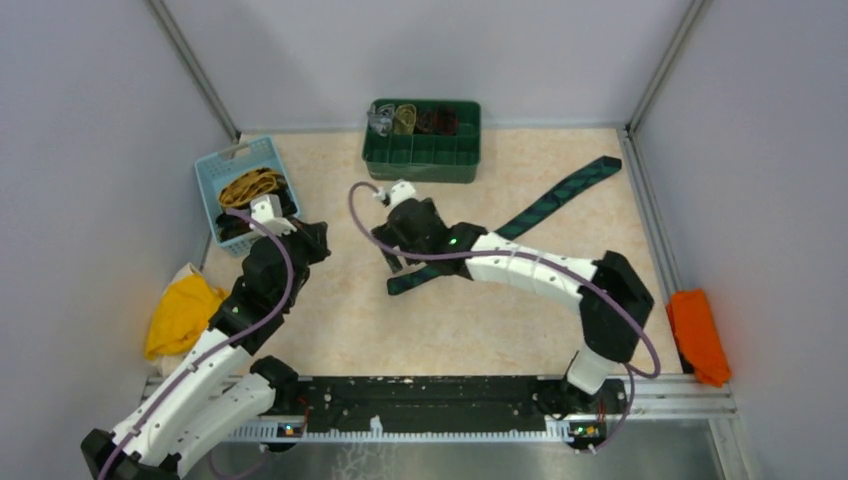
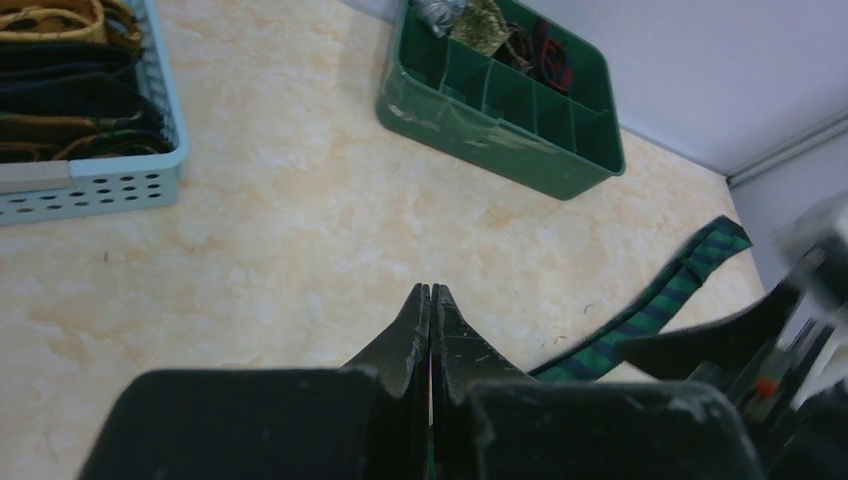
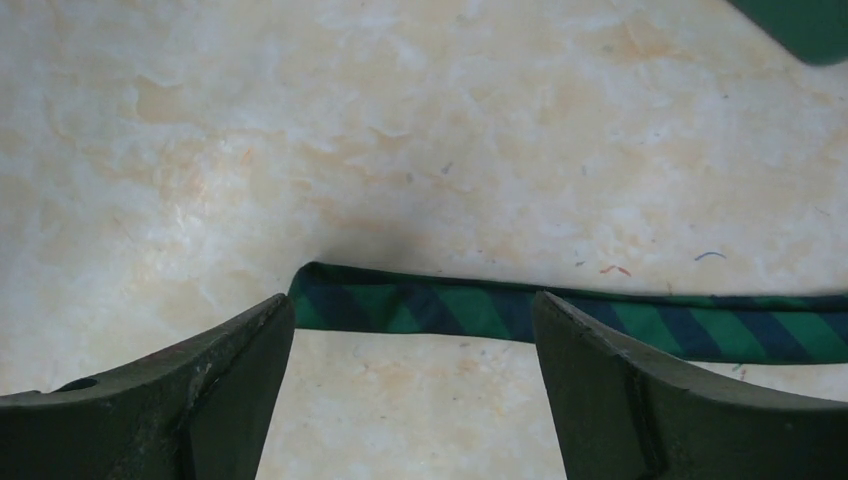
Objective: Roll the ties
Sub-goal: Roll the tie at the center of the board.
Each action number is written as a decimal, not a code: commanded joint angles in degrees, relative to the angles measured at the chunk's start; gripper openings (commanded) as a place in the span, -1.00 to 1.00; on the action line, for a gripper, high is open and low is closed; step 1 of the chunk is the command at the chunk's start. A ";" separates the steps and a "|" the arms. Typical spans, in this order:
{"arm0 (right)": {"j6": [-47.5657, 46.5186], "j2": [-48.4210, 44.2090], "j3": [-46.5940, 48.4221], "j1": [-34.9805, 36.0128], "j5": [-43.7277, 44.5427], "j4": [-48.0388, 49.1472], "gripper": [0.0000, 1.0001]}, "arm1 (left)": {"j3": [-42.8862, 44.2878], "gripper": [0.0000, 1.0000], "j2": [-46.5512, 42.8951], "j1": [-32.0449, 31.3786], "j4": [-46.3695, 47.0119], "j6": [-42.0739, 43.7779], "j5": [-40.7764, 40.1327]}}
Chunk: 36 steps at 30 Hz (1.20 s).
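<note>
Right wrist showed the tie (image 3: 560, 315) flat on the bench (image 3: 400, 120) just beneath the right gripper (image 3: 410, 300), jaws wide apart, holding nothing.

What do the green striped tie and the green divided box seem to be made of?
The green striped tie looks like woven fabric, matte: it lies flat and limp. The green divided box is probably hard plastic, glossy, with rigid dividers.
</note>
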 commanded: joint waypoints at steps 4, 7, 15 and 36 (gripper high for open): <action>4.03 11.51 3.08 10.19 15.71 -2.71 0.73 | 1.62 -1.00 -1.17 0.16 -12.03 -9.65 -14.40; 6.92 12.12 1.23 11.00 13.24 -0.03 0.62 | 1.08 -1.00 -3.49 0.23 -17.82 -16.48 -21.62; 8.21 15.31 2.66 11.61 13.07 1.65 0.45 | -1.16 -1.00 -7.76 0.19 -24.57 -23.53 -28.91; 10.69 23.08 8.82 12.56 7.63 -1.79 -0.08 | -2.03 -1.00 -10.57 0.20 -29.52 -27.42 -31.22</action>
